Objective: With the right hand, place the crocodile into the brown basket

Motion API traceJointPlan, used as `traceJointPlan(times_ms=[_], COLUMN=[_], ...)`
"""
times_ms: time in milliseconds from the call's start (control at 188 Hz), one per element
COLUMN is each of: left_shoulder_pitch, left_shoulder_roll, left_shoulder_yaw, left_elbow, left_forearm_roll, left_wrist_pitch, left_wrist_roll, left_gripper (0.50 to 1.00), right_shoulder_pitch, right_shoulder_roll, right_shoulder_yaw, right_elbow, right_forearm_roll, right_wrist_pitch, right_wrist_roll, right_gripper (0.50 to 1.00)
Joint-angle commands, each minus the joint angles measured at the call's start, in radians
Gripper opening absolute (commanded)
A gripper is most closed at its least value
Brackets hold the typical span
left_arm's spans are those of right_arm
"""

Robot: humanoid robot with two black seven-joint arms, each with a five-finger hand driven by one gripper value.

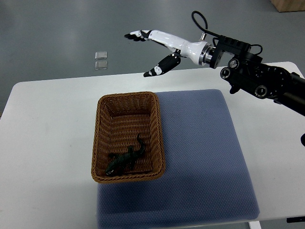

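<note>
A dark green toy crocodile lies inside the brown wicker basket, toward its near end. The basket stands on the left edge of a blue-grey mat. My right hand, white with black fingertips, hangs in the air beyond the table's far edge, well above and behind the basket. Its fingers are spread apart and hold nothing. The right arm comes in from the right edge.
The white table carries the mat and the basket. Two small clear plastic items lie on the grey floor beyond the table. A brown box corner shows at the top right.
</note>
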Motion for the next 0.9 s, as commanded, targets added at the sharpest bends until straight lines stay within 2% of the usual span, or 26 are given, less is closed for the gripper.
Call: traceJointPlan(times_ms=[0, 85, 229, 427, 896], left_shoulder_pitch=[0.0, 0.0, 0.0, 0.0, 0.0], left_shoulder_roll=[0.0, 0.0, 0.0, 0.0, 0.0], left_shoulder_yaw=[0.0, 0.0, 0.0, 0.0, 0.0], left_elbow=[0.0, 0.0, 0.0, 0.0, 0.0], left_forearm_roll=[0.0, 0.0, 0.0, 0.0, 0.0], left_wrist_pitch=[0.0, 0.0, 0.0, 0.0, 0.0], left_wrist_roll=[0.001, 0.001, -0.001, 0.001, 0.001], left_gripper=[1.0, 1.0, 1.0, 1.0, 1.0], right_shoulder_pitch=[-0.04, -0.066, -0.11, -0.187, -0.247], right_shoulder_roll=[-0.012, -0.015, -0.016, -0.048, -0.07], right_shoulder_yaw=[0.052, 0.064, 0.067, 0.067, 0.069], right_elbow=[-0.071, -0.147, -0.233, -0.238, -0.238], right_forearm_roll=[0.18, 0.332, 0.589, 0.806, 1.014], right_wrist_pitch=[-0.005, -0.022, -0.038, -0.041, -0.019], right_wrist_roll=[-0.079, -0.125, -0.161, -0.194, -0.21], right_gripper=[0.924, 0.924, 0.924, 0.924, 0.926])
